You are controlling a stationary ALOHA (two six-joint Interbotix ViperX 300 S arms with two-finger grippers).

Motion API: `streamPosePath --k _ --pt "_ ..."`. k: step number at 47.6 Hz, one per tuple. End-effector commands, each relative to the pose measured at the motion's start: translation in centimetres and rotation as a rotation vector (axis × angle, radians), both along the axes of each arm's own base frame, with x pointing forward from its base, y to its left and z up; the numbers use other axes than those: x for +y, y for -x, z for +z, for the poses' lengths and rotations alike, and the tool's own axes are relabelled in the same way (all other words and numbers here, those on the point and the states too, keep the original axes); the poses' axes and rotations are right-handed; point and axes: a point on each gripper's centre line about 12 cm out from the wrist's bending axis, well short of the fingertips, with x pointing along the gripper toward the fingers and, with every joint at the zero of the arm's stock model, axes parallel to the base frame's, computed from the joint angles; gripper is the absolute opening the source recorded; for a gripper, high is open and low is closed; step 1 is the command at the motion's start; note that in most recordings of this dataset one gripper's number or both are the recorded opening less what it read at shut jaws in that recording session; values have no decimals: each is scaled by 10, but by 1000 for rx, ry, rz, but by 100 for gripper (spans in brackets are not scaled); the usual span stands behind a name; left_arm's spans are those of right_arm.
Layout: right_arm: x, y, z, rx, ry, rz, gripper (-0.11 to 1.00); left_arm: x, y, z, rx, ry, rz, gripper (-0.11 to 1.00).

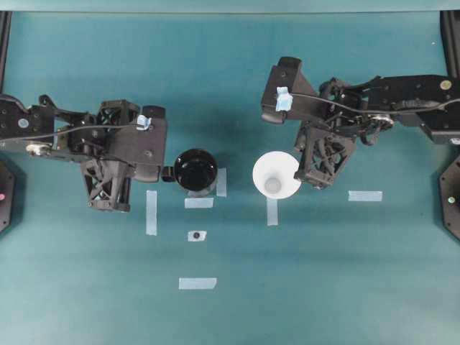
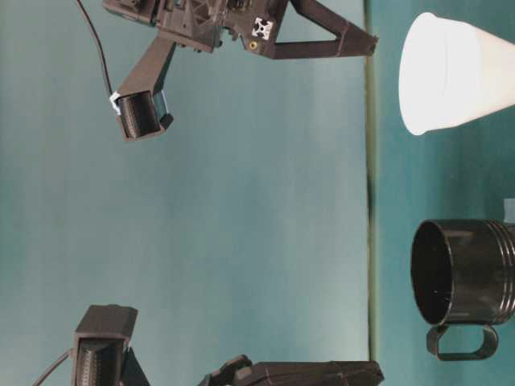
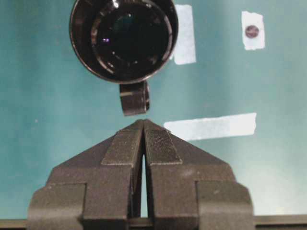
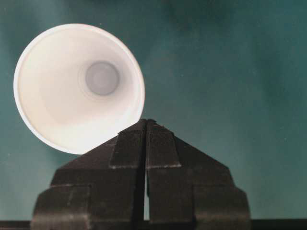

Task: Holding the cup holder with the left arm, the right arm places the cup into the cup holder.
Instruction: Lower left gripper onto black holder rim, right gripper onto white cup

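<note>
1 overhead, 1 sideways table-level, 2 wrist cams facing down.

We see bare table between the cup holder (image 1: 195, 169) and the cup (image 1: 277, 176), only flat tape strips (image 1: 221, 182) there, each arm's closed gripper beside its own item.

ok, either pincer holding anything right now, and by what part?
Nothing held. Left pincer is shut and empty short of the cup holder's tab; right pincer is shut and empty beside the cup.
</note>
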Motion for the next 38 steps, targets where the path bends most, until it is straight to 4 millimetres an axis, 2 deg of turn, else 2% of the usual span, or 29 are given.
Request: streamPosePath --k 1,9,14,17,21,26,28,32,35,38 --pt "-1 -5 25 -69 16 6 2 0 -4 10 -32 -3 0 3" --pt "0 -6 34 -70 17 11 4 2 -5 11 -34 -2 8 3" --pt "2 -7 35 -73 19 17 9 3 -5 12 -44 -3 11 3" --pt "4 -8 37 -79 18 22 16 4 -6 12 -46 -2 13 3" --pt "4 -8 37 -83 17 15 31 4 -5 10 -42 3 21 5" --pt "4 -8 37 -81 15 12 59 4 -5 10 -40 3 21 22" --pt "4 -7 37 -80 14 11 72 4 -6 10 -39 3 21 33" --pt "3 -7 35 -71 28 16 91 4 -6 6 -27 9 29 60" --pt "1 -7 33 -62 39 23 98 4 -8 -1 -9 11 30 77" --pt "0 -7 31 -54 46 23 98 7 -9 -8 13 11 36 91"
